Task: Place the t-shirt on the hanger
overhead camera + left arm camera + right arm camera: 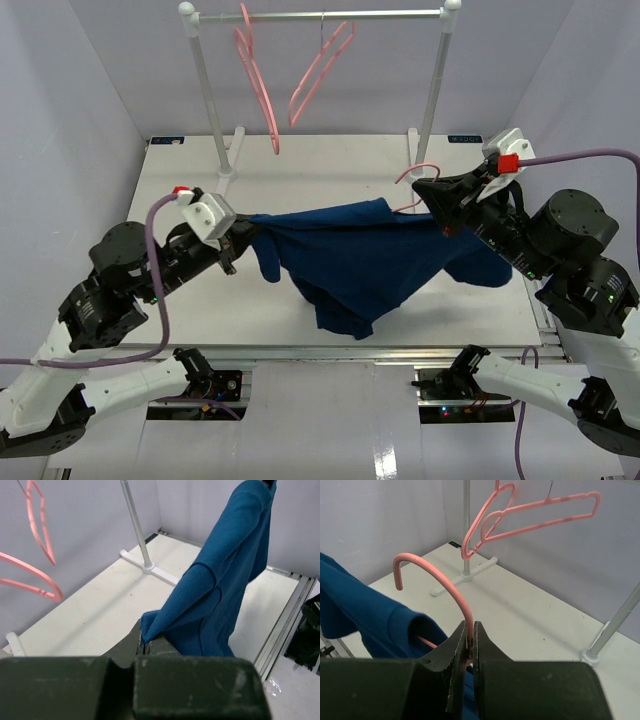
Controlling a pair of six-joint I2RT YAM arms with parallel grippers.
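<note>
Above the white surface (pixel 330 170), the navy t-shirt (pixel 360 260) hangs stretched between both arms. Its middle sags low toward the near edge, and whether the lowest folds touch the surface cannot be told.

The left hand (pixel 240 243) is clenched on a pinch of cloth at the shirt's left end. In the left wrist view the fabric rises straight out from between its fingers.

The right hand (pixel 432 195) is clamped tight on the hanger (pixel 408 178), gripping the thin pink wire just below the curved hook, which stands up above the fingertips. One pink arm of it runs down into a fold of the shirt and is hidden there.

At the back, two more pink hangers (pixel 320 70) dangle tilted from the rail (pixel 380 15) of a white rack.
</note>
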